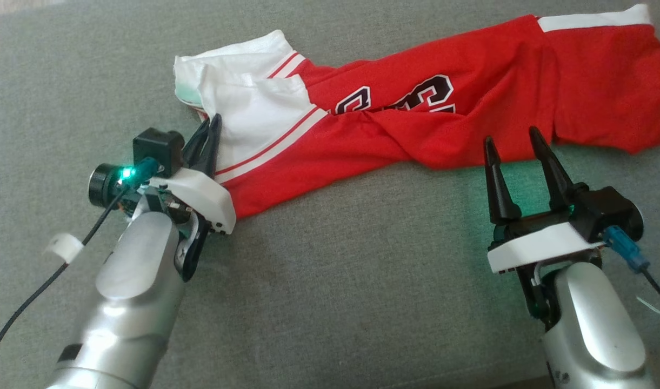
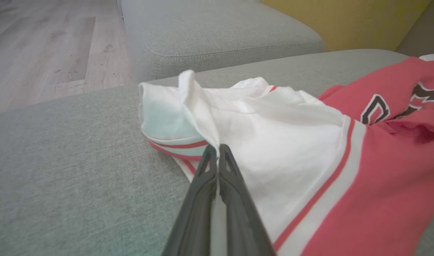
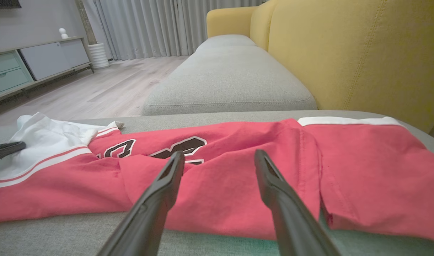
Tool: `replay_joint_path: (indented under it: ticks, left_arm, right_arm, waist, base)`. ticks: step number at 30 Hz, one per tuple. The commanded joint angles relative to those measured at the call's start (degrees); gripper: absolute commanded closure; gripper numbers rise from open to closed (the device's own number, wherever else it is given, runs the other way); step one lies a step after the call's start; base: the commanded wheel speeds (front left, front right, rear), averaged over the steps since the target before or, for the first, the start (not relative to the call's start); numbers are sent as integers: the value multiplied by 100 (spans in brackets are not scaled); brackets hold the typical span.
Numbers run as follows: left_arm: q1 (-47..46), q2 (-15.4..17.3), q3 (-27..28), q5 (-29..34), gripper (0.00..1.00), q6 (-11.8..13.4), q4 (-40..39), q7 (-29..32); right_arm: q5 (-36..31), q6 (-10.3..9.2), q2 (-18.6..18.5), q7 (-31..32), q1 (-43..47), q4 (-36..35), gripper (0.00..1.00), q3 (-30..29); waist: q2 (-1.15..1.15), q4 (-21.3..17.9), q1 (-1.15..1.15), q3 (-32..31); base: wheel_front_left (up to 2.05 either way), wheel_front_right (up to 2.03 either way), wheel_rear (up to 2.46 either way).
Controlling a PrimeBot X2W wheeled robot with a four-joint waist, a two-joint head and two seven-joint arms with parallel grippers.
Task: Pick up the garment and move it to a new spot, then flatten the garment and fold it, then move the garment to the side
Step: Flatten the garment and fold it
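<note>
Left pincer (image 1: 213,123) closed, pinching white end fold of garment (image 1: 394,135) | right pincer (image 1: 513,139) open, holding nothing, tips at garment's near red edge | garment crumpled on grey sofa seat (image 1: 335,281), running from left pincer past right pincer

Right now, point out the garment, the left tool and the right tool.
garment (image 1: 394,135): head view, red fabric below the lettering.
left tool (image 2: 217,147): left wrist view, shut tips pinching white fabric.
right tool (image 3: 219,153): right wrist view, midway between open tips.
</note>
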Motion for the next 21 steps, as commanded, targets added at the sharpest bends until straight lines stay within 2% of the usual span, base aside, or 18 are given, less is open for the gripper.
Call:
replay_joint_path:
  ticks: [1,8,14,21]
  left_arm:
    - [-216,121,138,-46,100,-23,-171,-103]
    - [-105,247,60,-4,100,-56,-403,-389]
    - [-279,589,-139,365,100,-94,-1137,-954]
    - [-145,962,-737,826,100,-243,-2256,-1162]
  right_arm:
    - [43,-4,48,-43,-57,-128,0,95]
    - [50,-4,49,-6,-62,5,0,85]
    - [139,-4,49,4,-60,143,0,92]
    - [215,-4,49,3,47,331,0,87]
  waist:
    - [0,18,0,-53]
    - [0,141,0,-372]
    - [0,309,0,-698]
    - [0,609,0,-907]
  base:
    - [0,0,0]
    - [0,0,0]
    - [0,0,0]
    - [0,0,0]
